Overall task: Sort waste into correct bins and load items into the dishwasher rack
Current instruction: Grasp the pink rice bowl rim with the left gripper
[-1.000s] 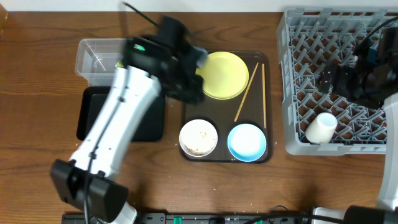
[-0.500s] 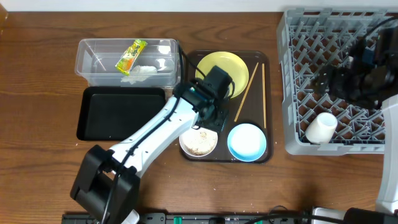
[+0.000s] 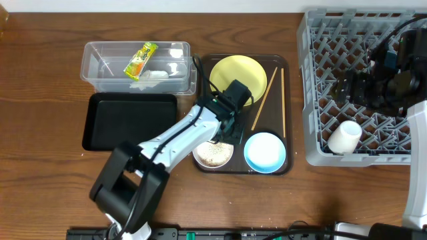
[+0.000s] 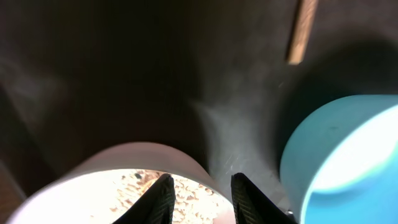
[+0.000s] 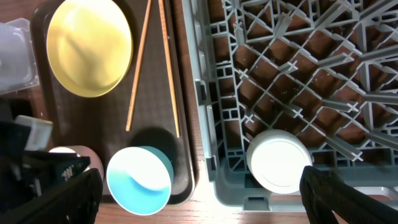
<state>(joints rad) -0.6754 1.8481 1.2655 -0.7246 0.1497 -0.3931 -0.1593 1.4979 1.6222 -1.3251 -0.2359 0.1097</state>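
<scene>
My left gripper (image 3: pixel 229 127) is open low over the far rim of the pinkish-white bowl (image 3: pixel 212 153). In the left wrist view (image 4: pixel 202 199) one finger is over the rice grains (image 4: pixel 124 193) and the other is outside the rim. The light blue bowl (image 3: pixel 265 152) sits just to the right and also shows in the left wrist view (image 4: pixel 348 162). The yellow plate (image 3: pixel 243 72) and two chopsticks (image 3: pixel 263 100) lie on the brown tray. The wrapper (image 3: pixel 141 59) and white scrap (image 3: pixel 152 75) lie in the clear tub (image 3: pixel 100 67). My right gripper (image 5: pixel 200 196) is open and empty above the grey rack (image 3: pixel 320 87), near the white cup (image 3: pixel 345 137).
The black tray (image 3: pixel 130 120) lies in front of the clear tub. The dark brown serving tray (image 3: pixel 270 120) holds the plate, bowls and chopsticks. The rack's wall (image 5: pixel 205 112) stands close to the tray's right edge. A cable runs above the rack.
My left arm swung from over the clear tub to the brown tray and came down onto the pinkish-white bowl's rim. The wrapper and scrap now show in the tub. My right arm barely moved.
</scene>
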